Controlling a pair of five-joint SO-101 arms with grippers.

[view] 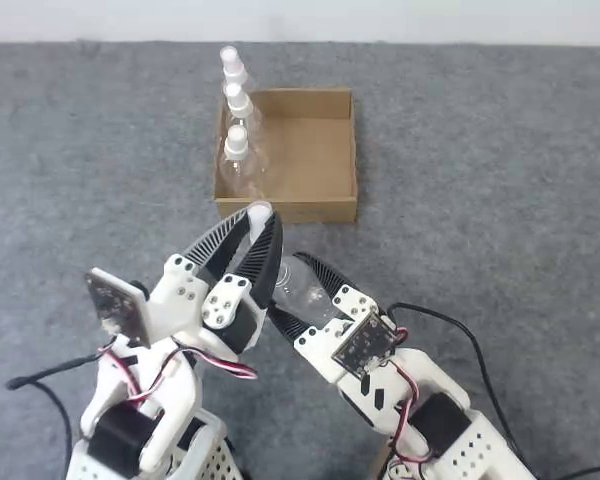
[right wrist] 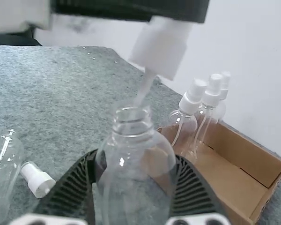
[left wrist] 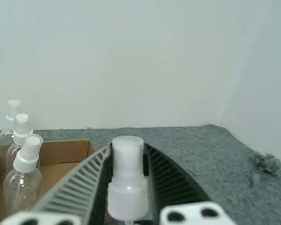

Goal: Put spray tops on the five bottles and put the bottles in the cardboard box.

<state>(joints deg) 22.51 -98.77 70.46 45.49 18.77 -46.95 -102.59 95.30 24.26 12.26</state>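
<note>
Bright even light, soft faint shadows

Both arms [view: 150, 400] are white printed plastic. Left gripper [view: 261, 214] and right gripper [view: 291, 290] have black ribbed fingers [view: 220, 240]. Behind each claw there's a dark camera board [view: 366, 346], small screws [view: 183, 290], black servos [view: 442, 420] and red-white-black wires [view: 130, 372], with black cables [view: 450, 326] further back.

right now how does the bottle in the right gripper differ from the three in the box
The held bottle has an open neck; the three boxed bottles wear spray tops. The held bottle is clamped in the right gripper outside the cardboard box; the boxed bottles stand inside it. All are clear.
</note>
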